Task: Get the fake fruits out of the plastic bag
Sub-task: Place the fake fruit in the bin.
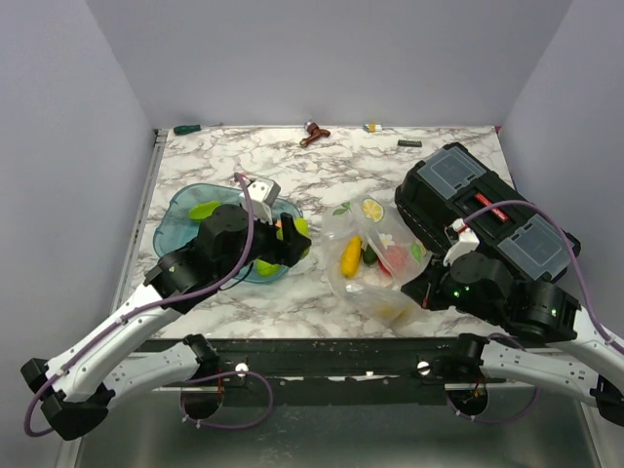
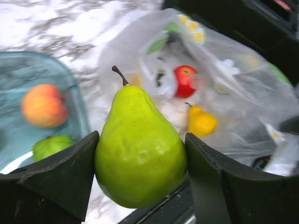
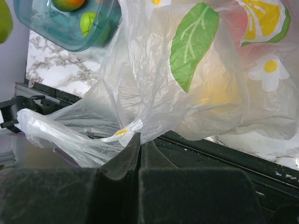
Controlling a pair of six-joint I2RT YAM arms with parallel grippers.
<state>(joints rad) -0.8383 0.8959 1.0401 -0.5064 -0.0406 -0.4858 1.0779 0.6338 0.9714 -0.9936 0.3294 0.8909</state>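
My left gripper (image 2: 140, 154) is shut on a green toy pear (image 2: 139, 149) and holds it over the right edge of the teal tray (image 1: 180, 210); the gripper also shows in the top view (image 1: 292, 239). The clear plastic bag (image 1: 375, 253) lies mid-table with a yellow fruit (image 1: 350, 255) and a red fruit (image 2: 184, 80) inside. My right gripper (image 3: 140, 140) is shut on the bag's near edge (image 3: 117, 135), at the bag's front right in the top view (image 1: 429, 288). The tray holds an orange fruit (image 2: 43, 105) and a green fruit (image 2: 50, 146).
A black toolbox (image 1: 483, 210) stands right of the bag, behind my right arm. A small brown tool (image 1: 313, 134), a green-handled tool (image 1: 187, 128) and small bits lie along the back edge. The table's front rail (image 1: 322, 346) runs just below the bag.
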